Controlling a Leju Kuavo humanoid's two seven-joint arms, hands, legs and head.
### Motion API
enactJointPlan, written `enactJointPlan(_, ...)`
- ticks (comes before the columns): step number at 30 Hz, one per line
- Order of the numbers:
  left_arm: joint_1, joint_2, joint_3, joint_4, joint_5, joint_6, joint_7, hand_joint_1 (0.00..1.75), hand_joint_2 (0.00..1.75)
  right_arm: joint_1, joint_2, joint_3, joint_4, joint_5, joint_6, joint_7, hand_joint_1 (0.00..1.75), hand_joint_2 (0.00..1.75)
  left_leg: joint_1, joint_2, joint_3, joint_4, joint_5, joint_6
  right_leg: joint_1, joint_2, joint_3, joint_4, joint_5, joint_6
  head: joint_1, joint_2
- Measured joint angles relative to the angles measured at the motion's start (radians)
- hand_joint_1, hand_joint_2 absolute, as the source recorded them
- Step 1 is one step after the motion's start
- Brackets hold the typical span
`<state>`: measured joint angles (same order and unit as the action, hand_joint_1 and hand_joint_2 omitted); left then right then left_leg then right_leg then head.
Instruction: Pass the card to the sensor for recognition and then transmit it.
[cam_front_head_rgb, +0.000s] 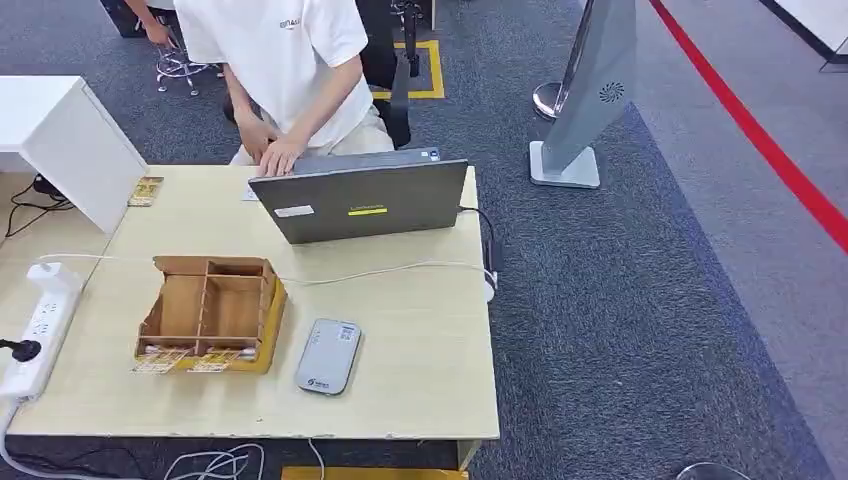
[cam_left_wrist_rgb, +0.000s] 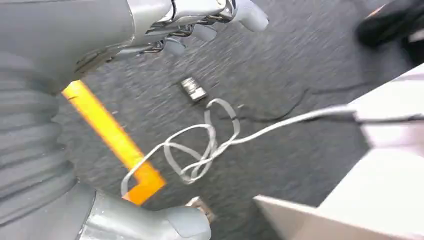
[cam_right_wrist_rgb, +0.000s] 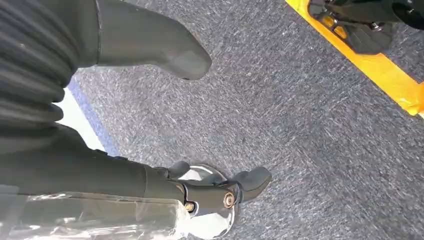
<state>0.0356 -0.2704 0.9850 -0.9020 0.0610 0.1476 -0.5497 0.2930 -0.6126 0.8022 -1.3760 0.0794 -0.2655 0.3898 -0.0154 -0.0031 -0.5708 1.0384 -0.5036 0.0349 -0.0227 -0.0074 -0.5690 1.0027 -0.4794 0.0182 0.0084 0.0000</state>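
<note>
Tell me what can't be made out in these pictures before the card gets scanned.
- Laptop screen: head view shows its lid's back.
- Cards at the wooden organizer: print too small.
- Card reader markings: too small.
- Person: cut off by the top edge.
- Small floor object: blurred, left wrist view.

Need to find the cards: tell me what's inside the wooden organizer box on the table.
The wooden organizer box shows bare compartments from the head view. Yellow-patterned cards lie along its near front edge. The dividers hide the floors of the far compartments, so cards lying there cannot be ruled out.
</note>
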Motion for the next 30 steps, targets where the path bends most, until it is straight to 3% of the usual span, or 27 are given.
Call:
enactJointPlan(6, 0.06, -0.017, -0.06, -0.183, 0.077, 0.035, -0.035, 0.0, 1.75, -0.009, -0.025, 0.057, -0.024, -0.018, -0.038, 0.018, 0.0, 1.75, 0.0, 0.0, 0.0, 0.0, 0.0, 0.0, 0.0, 0.0, 0.0, 0.0, 0.0, 0.0, 0.0, 0.0)
enactJointPlan(12, 0.098, -0.025, -0.132, -0.364, 0.07, 0.092, -0.056, 0.0, 1.75, -0.027, -0.045, 0.102, -0.035, -0.035, -0.061, 0.025, 0.0, 1.75, 0.0, 0.0, 0.001, 0.0, 0.0, 0.0, 0.0, 0.0, 0.0, 0.0, 0.0, 0.0, 0.0, 0.0)
enactJointPlan(24, 0.157, -0.026, -0.321, -0.735, -0.068, 0.256, -0.092, 0.0, 1.75, -0.069, -0.089, 0.193, -0.052, -0.07, -0.093, 0.033, 0.0, 1.75, 0.0, 0.0, 0.001, 0.0, 0.0, 0.0, 0.0, 0.0, 0.0, 0.0, 0.0, 0.0, -0.001, 0.0)
enactJointPlan(30, 0.132, -0.022, -0.403, -0.858, -0.221, 0.319, -0.105, 0.0, 1.75, -0.096, -0.106, 0.224, -0.05, -0.089, -0.095, 0.021, 0.0, 1.75, 0.0, 0.001, 0.001, 0.001, 0.0, 0.0, 0.0, 0.0, 0.0, 0.0, 0.0, 0.0, -0.001, 0.0)
